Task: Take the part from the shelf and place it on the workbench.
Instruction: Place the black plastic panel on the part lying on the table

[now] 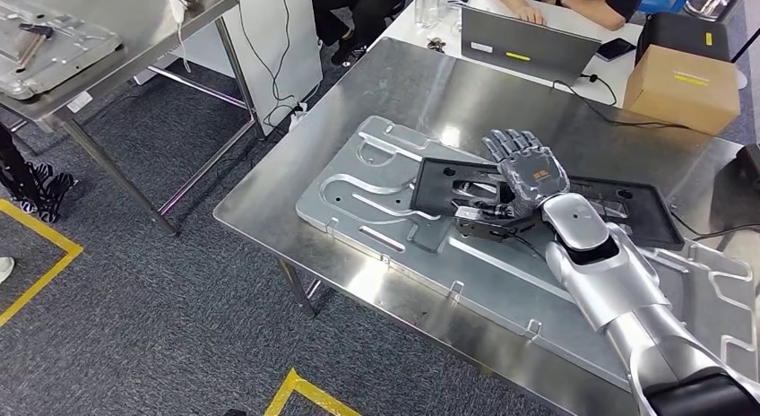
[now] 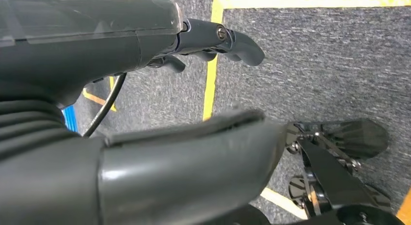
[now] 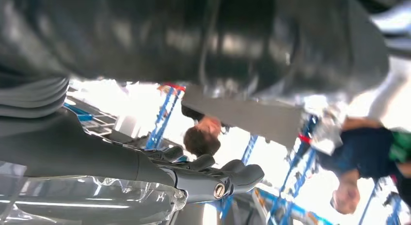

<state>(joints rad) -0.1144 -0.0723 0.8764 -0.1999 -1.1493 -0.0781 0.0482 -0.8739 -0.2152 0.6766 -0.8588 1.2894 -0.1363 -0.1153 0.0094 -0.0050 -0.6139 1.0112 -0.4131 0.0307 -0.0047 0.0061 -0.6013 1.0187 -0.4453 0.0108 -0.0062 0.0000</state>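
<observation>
One black part (image 1: 547,201), a flat dark frame with cut-outs, lies on the silver fixture plate (image 1: 376,196) that covers much of the steel workbench (image 1: 421,84). Its long axis runs across the plate from the end nearer the workbench's left corner toward the robot's right, roughly in line with the plate's own long side, and it lies flat, not tilted. The right hand (image 1: 524,169) is over the middle of the part, palm down, its fingers (image 1: 511,145) stretched out and apart beyond the part's far edge, so the part sits under the palm and wrist and not between the fingertips; below the hand a darker, shinier piece of the part juts toward the plate's near edge. Whether the thumb or palm presses on the part cannot be told, but the fingers are not wrapped around it. In the right wrist view the dark fingers (image 3: 228,174) reach out straight, with people blurred behind them. The left hand (image 2: 160,89) hangs over grey carpet (image 2: 339,65) marked with yellow tape (image 2: 211,74), its fingers loosely apart and holding nothing. Beyond the plate, on an adjoining table, stand a grey laptop (image 1: 529,44) and a cardboard box (image 1: 681,84), with seated people behind them. A second steel table (image 1: 134,21) stands well apart from the plate.
</observation>
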